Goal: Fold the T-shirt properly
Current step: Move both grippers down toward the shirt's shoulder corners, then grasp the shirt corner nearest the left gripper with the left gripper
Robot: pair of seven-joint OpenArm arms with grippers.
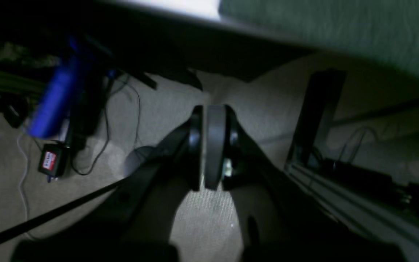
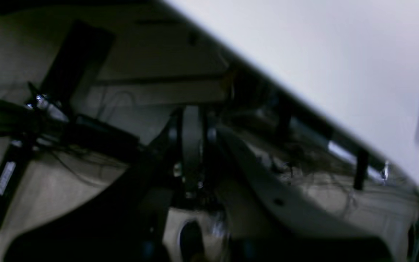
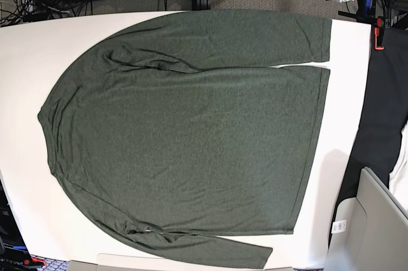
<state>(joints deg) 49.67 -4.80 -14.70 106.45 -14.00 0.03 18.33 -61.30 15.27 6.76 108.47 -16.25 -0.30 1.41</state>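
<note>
The T-shirt (image 3: 191, 137), dark olive green with long sleeves, lies spread flat on the white table (image 3: 25, 92), with its collar to the left and its hem to the right. One sleeve runs along the far edge and the other along the near edge. Parts of both arms show at the top edge of the base view. In the left wrist view my left gripper (image 1: 212, 112) is shut on nothing and hangs over the carpet below the table edge, with a patch of the T-shirt (image 1: 340, 25) above it. My right gripper (image 2: 192, 112) is also shut and empty, beside the table (image 2: 322, 54).
A black cloth (image 3: 382, 105) hangs off the table's right end, next to a pale grey box (image 3: 376, 220). A red clamp (image 3: 378, 32) sits at the far right corner. Cables and a power adapter (image 1: 51, 162) lie on the carpet. Table frame rails (image 2: 278, 196) run under the top.
</note>
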